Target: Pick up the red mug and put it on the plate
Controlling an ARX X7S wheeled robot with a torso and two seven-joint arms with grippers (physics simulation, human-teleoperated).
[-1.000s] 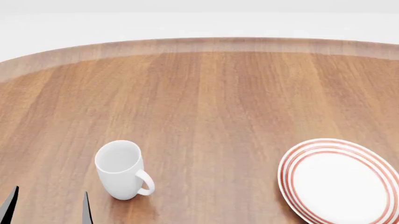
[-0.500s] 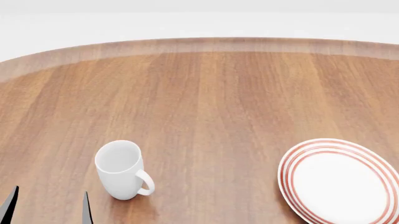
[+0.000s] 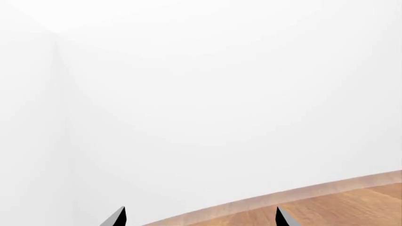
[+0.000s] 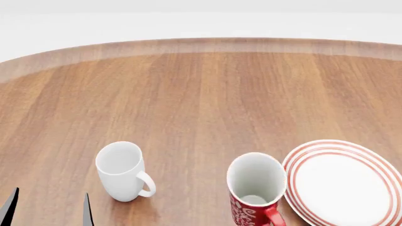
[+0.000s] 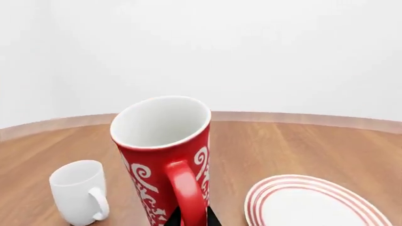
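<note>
Presently, the right gripper (image 5: 188, 217) is seen only as dark finger parts behind the handle at the lower edge of the right wrist view; the red mug (image 5: 164, 155) is seen just in front of it, but whether the mug is clamped cannot be told. The mug's long axis is held close to upright, with the white-lined mouth turned upward and slightly toward the camera. Its red handle (image 5: 187, 193) is pointed back toward the wrist camera. In the head view the red mug (image 4: 254, 193) is recorded at the near edge of the table, mouth up, handle toward the robot, its base cut off by the picture edge; contact with the table cannot be judged.

The plate (image 4: 342, 182) is noted just to the right of the mug, with its ringed rim beside the mug's wall; touching or apart cannot be decided. The plate (image 5: 311, 205) is shown flat on the wood in the right wrist view.

A white mug (image 4: 122, 170) is observed standing upright to the left, well apart from the red mug, handle toward the lower right.

The left gripper (image 4: 47, 209) is seen as two dark fingertips, spread apart with nothing between them, near the white mug. The table (image 4: 207, 94) is of wood grain with a curved far edge.
</note>
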